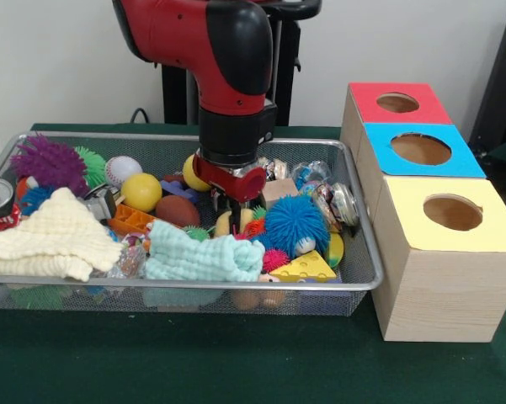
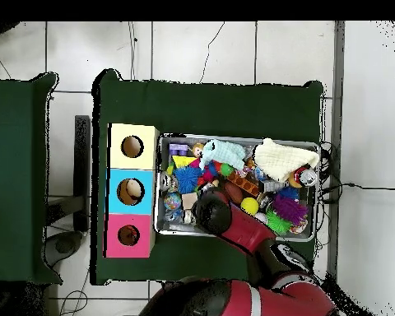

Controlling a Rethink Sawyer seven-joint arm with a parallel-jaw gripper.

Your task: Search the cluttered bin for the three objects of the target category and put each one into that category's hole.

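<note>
Green cloth covers the tabletop [image 1: 151, 362] in the front view, and a wire mesh bin [image 1: 362, 269] sits on it, stuffed with toys. Right next to the bin's right end there's a wooden box with three holes on top: a red hole [image 1: 397, 103] farthest back, a blue hole [image 1: 421, 149] in the middle, a yellow hole [image 1: 453, 212] at the front edge. The red and black arm [image 1: 231, 76] drops straight down into the middle of the bin, and the pincer [image 1: 234, 220] is buried among the clutter, so I honestly can't tell how far apart its tips are or if it's got anything. Around it: a fuzzy blue ball [image 1: 295, 225] just to the right, a yellow cheese wedge [image 1: 304, 268] at the bin's front rim, a mint cloth [image 1: 198, 257] in front, a cream cloth [image 1: 55, 240] toward the left end, a yellow ball [image 1: 141, 191] and a purple spiky ball [image 1: 49, 162] in the back left corner, plus a baseball [image 1: 122, 169].

Overhead view, same deal flipped round: the bin [image 2: 316, 230] lies in the middle of the green tabletop [image 2: 209, 103], the box touches its left end with the yellow hole [image 2: 132, 146], blue hole [image 2: 130, 191] and red hole [image 2: 128, 235] in a column. The arm [image 2: 234, 226] covers the bin's near middle and hides the pincer completely.
</note>
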